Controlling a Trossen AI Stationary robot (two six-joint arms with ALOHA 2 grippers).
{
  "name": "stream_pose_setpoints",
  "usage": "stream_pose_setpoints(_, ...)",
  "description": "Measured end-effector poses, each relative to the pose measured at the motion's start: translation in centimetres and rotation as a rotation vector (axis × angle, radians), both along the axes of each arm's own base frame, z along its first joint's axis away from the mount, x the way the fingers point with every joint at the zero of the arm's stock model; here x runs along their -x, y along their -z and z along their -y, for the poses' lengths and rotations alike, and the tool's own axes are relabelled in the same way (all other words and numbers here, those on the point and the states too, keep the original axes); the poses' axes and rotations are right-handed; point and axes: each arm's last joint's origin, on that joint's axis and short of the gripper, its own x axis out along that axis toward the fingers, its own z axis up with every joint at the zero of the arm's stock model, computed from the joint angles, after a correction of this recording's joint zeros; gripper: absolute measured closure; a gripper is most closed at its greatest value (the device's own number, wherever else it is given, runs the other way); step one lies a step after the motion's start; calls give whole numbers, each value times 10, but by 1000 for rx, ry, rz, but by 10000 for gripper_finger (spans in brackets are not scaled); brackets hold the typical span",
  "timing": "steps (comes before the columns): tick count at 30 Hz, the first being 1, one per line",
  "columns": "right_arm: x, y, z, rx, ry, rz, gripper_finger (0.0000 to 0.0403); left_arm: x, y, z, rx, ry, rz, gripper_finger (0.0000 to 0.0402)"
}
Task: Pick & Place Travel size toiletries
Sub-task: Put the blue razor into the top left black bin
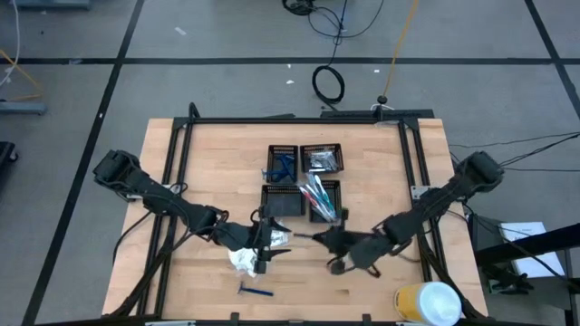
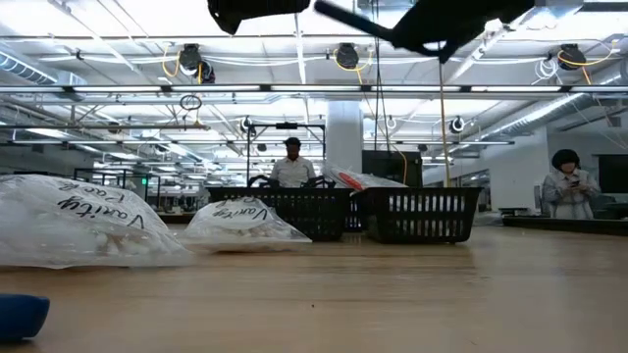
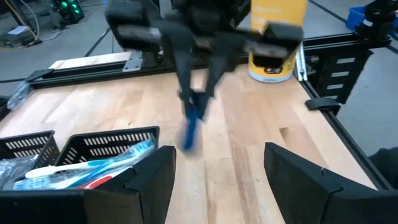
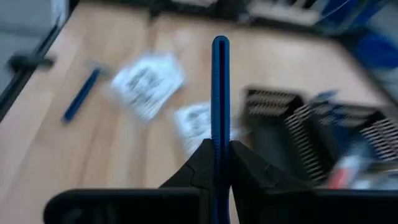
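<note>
My right gripper [image 1: 319,237] is shut on a blue razor [image 4: 220,93], clear of the table just in front of the black mesh trays [image 1: 302,181]. My left gripper [image 3: 217,180] stands open and empty to its left, facing it. Two white crinkly packets [image 1: 243,261] [image 1: 281,237] lie flat on the wood near the left gripper. A second blue razor [image 1: 256,291] lies near the table's front edge. The near right tray [image 1: 322,199] holds toothbrushes, which also show in the left wrist view [image 3: 93,167]. My right gripper pinches the razor's slim handle [image 4: 220,134] between its two fingers, which lie along it. The handle sticks out past the fingertips and slants slightly up, clear of the table. Which end of the razor is between the fingers, the gripper hides.
A large yellow-and-white cylinder [image 1: 426,303] stands at the table's near right corner. A black frame [image 1: 299,119] runs round the table's edges. Bare wood lies between the packets and the cylinder. In the low view, people [image 2: 292,167] [image 2: 569,186] stand in the room beyond the table.
</note>
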Motion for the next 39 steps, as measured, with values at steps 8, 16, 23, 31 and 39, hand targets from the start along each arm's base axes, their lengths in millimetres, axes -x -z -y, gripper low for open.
stream_pose_setpoints(8, 39, 12, 42, 11, 109, 321, 383, -8, -1, -18, -67, -35, 10, 163)
stream_pose_setpoints(16, 59, 28, 87, 2, 65, 645, 383, -24, -9, -59, -28, -169, 87, 163)
stream_pose_setpoints(23, 53, 32, 108, 9, 7, 664, 383, -50, 1, -92, 27, -223, 228, 163)
stream_pose_setpoints(31, 50, 31, 119, 44, 0, 667, 383, -64, 4, -109, 36, -116, 391, 163)
stream_pose_setpoints(39, 48, 30, 126, 13, -57, 692, 383, -65, 0, -121, 54, -132, 429, 163)
